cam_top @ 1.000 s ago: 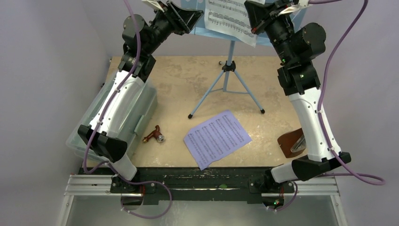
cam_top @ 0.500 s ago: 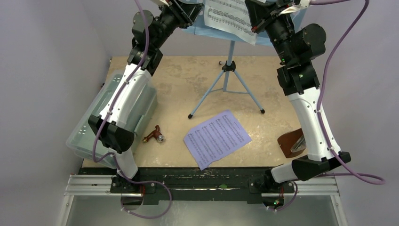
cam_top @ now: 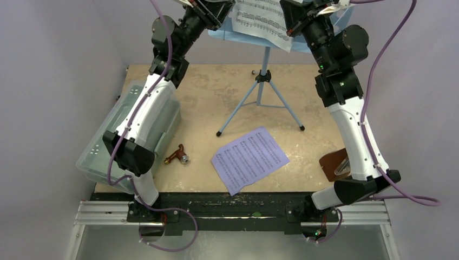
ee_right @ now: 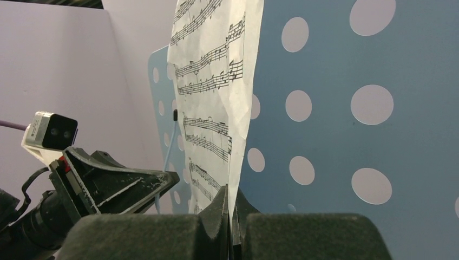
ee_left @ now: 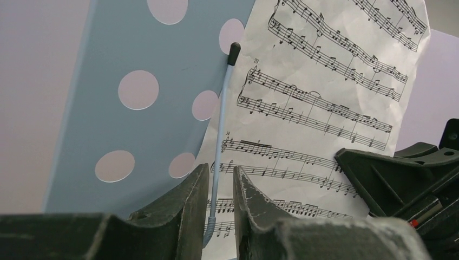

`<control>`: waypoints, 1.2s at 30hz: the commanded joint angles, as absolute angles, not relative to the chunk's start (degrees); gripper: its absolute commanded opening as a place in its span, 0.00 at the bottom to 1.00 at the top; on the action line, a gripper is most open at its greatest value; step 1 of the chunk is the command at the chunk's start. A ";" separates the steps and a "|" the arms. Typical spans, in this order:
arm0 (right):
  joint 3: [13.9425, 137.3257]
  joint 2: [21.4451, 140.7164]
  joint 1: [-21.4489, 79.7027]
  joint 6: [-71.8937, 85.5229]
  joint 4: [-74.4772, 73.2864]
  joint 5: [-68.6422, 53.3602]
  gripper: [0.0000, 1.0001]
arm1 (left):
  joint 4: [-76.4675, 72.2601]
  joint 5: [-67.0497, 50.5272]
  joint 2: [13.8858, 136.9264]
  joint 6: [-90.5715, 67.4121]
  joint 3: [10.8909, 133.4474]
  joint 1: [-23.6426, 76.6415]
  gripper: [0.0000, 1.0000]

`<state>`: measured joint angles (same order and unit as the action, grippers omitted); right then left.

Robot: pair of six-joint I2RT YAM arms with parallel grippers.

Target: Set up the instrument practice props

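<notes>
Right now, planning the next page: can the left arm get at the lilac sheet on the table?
Probably yes: the lilac sheet lies uncovered near the front edge; the left end effector just has to leave the music stand.

clear lidded box (cam_top: pixel 166 127), small brown-and-silver object (cam_top: pixel 177 156)
</notes>
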<state>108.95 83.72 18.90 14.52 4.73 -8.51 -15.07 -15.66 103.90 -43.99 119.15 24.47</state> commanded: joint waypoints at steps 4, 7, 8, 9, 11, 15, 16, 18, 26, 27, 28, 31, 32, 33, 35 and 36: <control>109.82 83.24 18.84 14.68 7.21 -5.27 0.00 | -22.37 -15.97 102.46 -44.61 116.77 24.70 0.20; 109.58 83.19 18.89 14.56 7.34 -4.68 0.00 | -23.87 -16.28 102.36 -44.49 116.14 24.70 0.16; 109.41 83.11 18.90 14.51 7.45 -4.40 0.00 | -24.81 -16.34 102.12 -44.37 115.51 24.70 0.16; 109.14 82.95 18.82 14.44 7.59 -3.99 0.00 | -25.89 -16.49 101.86 -44.27 114.78 24.70 0.15; 108.11 82.44 18.82 14.49 8.39 -3.51 0.00 | -28.44 -16.61 101.05 -43.66 112.80 24.70 0.15; 107.25 82.18 18.88 14.63 9.47 -3.17 0.00 | -31.68 -16.09 99.73 -42.67 109.40 24.70 0.06; 107.11 82.22 18.82 14.67 9.75 -3.21 0.00 | -32.35 -16.04 99.53 -42.63 108.89 24.70 0.05; 107.13 82.38 18.88 14.76 9.93 -3.41 0.00 | -33.60 -16.27 99.41 -42.42 108.08 24.70 0.03; 107.03 83.18 18.96 15.36 11.06 -4.17 0.00 | -38.07 -19.57 98.94 -40.95 106.47 24.70 0.00; 107.23 83.37 18.98 15.50 11.16 -4.21 0.00 | -38.85 -19.83 98.78 -40.90 105.98 24.70 0.00; 107.37 83.57 18.96 15.74 11.23 -4.28 0.00 | -39.64 -20.19 98.60 -40.75 105.44 24.70 0.00; 107.93 84.37 19.24 16.16 11.55 -4.97 0.00 | -40.80 -20.97 98.35 -40.50 104.68 24.69 0.00; 108.31 84.75 19.37 16.13 11.69 -5.27 0.00 | -41.13 -21.22 98.34 -40.36 104.69 24.70 0.00; 108.49 85.11 19.49 16.09 12.02 -5.89 0.00 | -41.23 -21.41 98.30 -40.37 104.60 24.70 0.00; 108.66 85.74 19.86 15.81 12.97 -7.21 0.00 | -41.24 -21.60 98.30 -40.12 104.74 24.70 0.00; 108.90 86.11 20.06 15.56 13.16 -7.55 0.00 | -41.11 -21.62 98.34 -39.90 104.71 24.70 0.00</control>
<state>107.02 84.88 19.22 15.44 9.82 -5.15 -37.17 -18.92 101.34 -41.23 105.08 24.45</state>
